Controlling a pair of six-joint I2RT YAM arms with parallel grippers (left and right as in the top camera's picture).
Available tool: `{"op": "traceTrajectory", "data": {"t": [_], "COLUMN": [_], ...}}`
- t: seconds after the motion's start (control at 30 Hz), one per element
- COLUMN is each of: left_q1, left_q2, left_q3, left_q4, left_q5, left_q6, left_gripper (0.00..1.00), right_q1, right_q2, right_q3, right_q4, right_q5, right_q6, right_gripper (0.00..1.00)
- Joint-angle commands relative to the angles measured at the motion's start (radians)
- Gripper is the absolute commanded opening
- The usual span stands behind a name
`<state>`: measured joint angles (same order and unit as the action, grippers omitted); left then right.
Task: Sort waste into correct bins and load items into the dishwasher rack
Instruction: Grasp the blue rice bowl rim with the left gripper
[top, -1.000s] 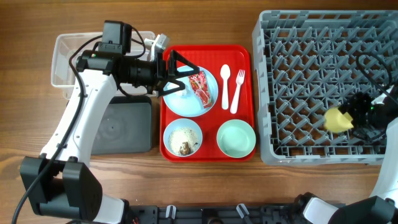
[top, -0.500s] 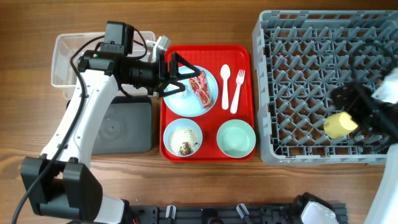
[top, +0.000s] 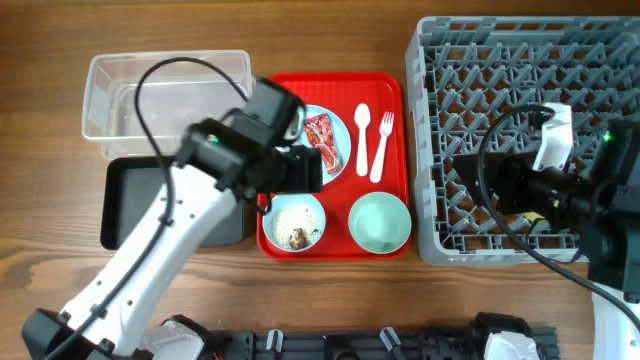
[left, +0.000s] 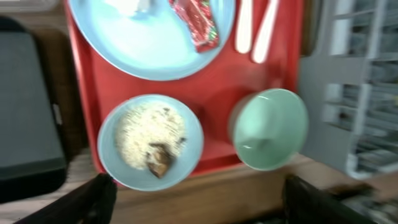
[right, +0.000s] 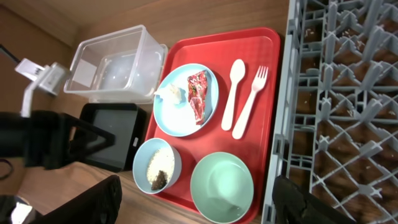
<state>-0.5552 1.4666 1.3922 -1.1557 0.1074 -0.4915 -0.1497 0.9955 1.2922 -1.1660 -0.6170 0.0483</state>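
Left claw (left: 202, 198) spread wide, right claw (right: 199, 202) spread wide, left pointing downward, right slanting to the left

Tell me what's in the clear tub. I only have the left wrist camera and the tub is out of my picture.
Observer: Nothing that I can see. From overhead, the clear tub looks empty.
Operator: I see two white handles on the red tray. Which one is the fork?
Observer: The right one. The fork lies right of the spoon, and both heads point toward the far edge of the table.
Operator: Where is the right arm?
Observer: The right arm is over the dishwasher rack and hides part of its near right side.
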Motion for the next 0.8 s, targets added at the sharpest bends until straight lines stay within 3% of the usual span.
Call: {"op": "traceTrajectory", "data": {"t": [0.0,0.07,0.23,0.33,0.63,0.77], "left_q1": [-0.087,-0.121,-0.177,-0.199,-0.239,-0.239], "left_q2": [0.035,0.053,0.099,0.144,0.295,0.341], "left_q3": [-0.062,-0.092,-0.196,-0.245,-0.249,-0.249], "left_q4": [0.027,0.039,0.164,0.257,0.286,0.311], "left_q5": [-0.154,-0.159,-0.184,-0.183,-0.184,-0.184], "left_q6": [-0.111,-0.124,-0.192,-0.206,-0.22,-0.22], "left_gripper": [0.73,0.64,0.63,0.54,0.56,0.47], "right_q1": [0.006,0.006,0.006,0.006,0.006,0.006], "right_q2": [0.002,0.002,0.004,0.011,0.026,0.027], "right_q3": [0.016,0.016,0.016,0.016,0.016,0.016], "right_q4": [0.009,0.009,0.011,0.008,0.005,0.001], "right_q5": [-0.021,-0.021,-0.021,-0.021,-0.021,-0.021], "right_q6": [0.006,0.004,0.005,0.007,0.008,0.008], "right_gripper": [0.79,0.79,0.79,0.8,0.8,0.8]}}
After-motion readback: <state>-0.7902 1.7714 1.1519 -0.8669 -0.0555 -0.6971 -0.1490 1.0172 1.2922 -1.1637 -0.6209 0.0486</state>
